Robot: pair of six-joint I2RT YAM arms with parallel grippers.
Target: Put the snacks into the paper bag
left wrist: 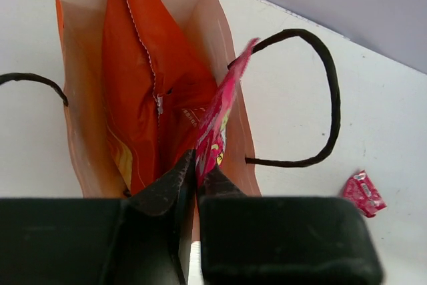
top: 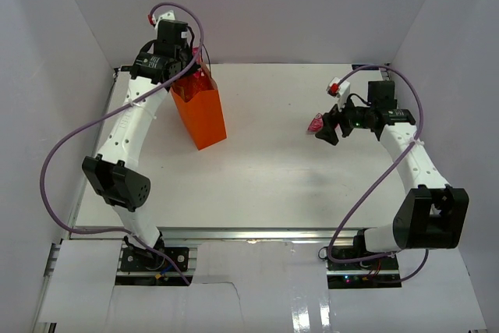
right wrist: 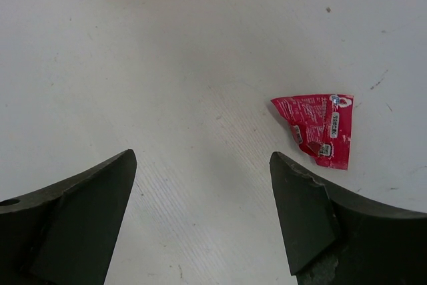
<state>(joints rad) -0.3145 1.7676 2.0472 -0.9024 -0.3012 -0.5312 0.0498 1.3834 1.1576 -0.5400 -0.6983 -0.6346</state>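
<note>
– Left wrist cam: L gripper (left wrist: 197, 170)?
– Clamped on pink packet (left wrist: 217, 118), frame centre, at paper bag (left wrist: 200, 11) mouth; chip bag (left wrist: 133, 85) inside.
– R gripper (right wrist: 202, 159)?
– Spread wide; 2nd pink packet (right wrist: 317, 128) on table (right wrist: 133, 45), right of centre.

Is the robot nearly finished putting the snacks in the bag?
Nearly, it seems. Done: the chip bag is already inside the paper bag. In hand: the left fingers pinch a pink packet at the bag's opening, not yet let go. Left: a second pink packet lies on the table, with the right fingers open near it. No other small packets show; they may be hidden in the bag.
</note>
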